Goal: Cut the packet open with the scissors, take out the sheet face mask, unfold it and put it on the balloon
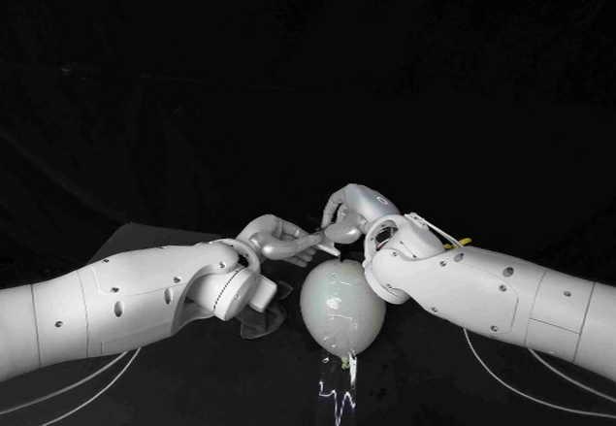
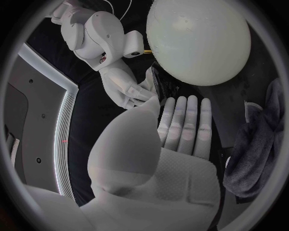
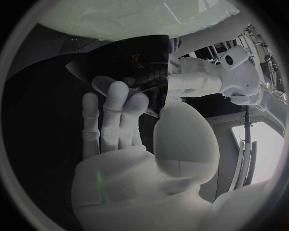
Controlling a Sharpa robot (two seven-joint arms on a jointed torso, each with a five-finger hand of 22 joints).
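Observation:
The pale balloon (image 1: 337,307) lies on the black table between my two forearms; it also bulges large in the left wrist view (image 2: 199,41). Above its far end my right hand (image 1: 357,214) pinches a dark glossy packet (image 3: 137,65) by one edge with its fingertips (image 3: 120,94). My left hand (image 1: 284,239) meets it from the other side. Its fingers (image 2: 183,127) lie straight and together, clear of the packet (image 2: 163,85), and only its thumb reaches the packet's edge. A thin translucent flap (image 3: 99,83) sticks out at the packet's corner beside my right fingertips.
A crumpled grey cloth (image 2: 259,144) lies on the table beside the balloon, under my left wrist (image 1: 260,319). Pale cables (image 1: 522,377) trail over the table below both arms. A wet-looking glint (image 1: 342,395) runs from the balloon's near tip.

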